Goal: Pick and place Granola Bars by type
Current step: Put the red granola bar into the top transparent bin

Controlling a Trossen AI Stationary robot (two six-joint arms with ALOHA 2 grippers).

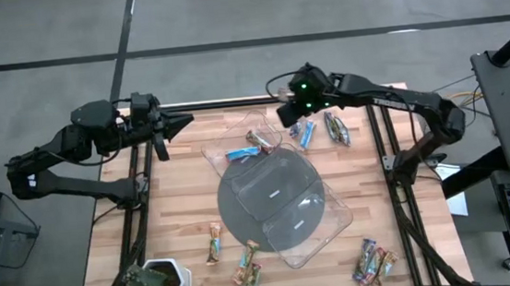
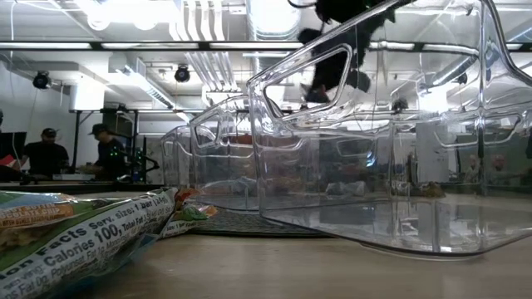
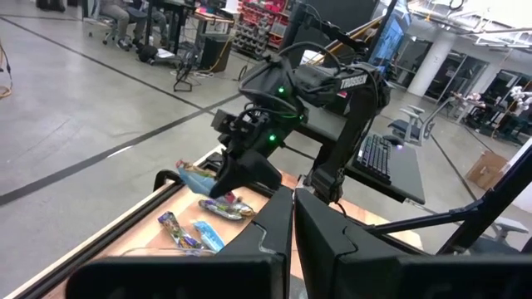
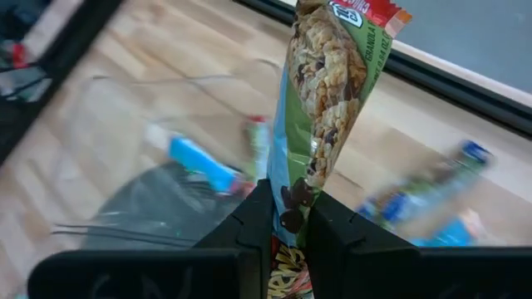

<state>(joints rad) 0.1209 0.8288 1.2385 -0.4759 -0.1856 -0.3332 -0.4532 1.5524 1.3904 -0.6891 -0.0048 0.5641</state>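
Observation:
My right gripper [image 4: 288, 199] hangs above the table's far edge [image 1: 288, 114], shut on a green-wrapped granola bar [image 4: 332, 100]. Below it, more bars lie on the wood: a blue one [image 1: 305, 134], a green one [image 1: 335, 127], and others [image 1: 260, 143] by the far clear tray [image 1: 236, 135]. My left gripper [image 3: 293, 218] waits shut, level, over the table's far left corner [image 1: 179, 124]. Further bars lie near the front edge [image 1: 215, 242], [image 1: 247, 262], [image 1: 374, 262]. My right gripper pinches the green bar between its two fingers near one end [image 4: 297, 193]. The fingers slant downward toward the table's left. Most of the bar sticks out past the fingertips, its red-tipped far end [image 4: 378, 15] free, the whole bar lifted clear of the table.
A grey disc [image 1: 241, 200] lies mid-table with a second clear tray [image 1: 322, 220] partly over it. A white-potted plant [image 1: 156, 283] stands at the near left corner. People sit at desks beyond the table [image 2: 100, 154].

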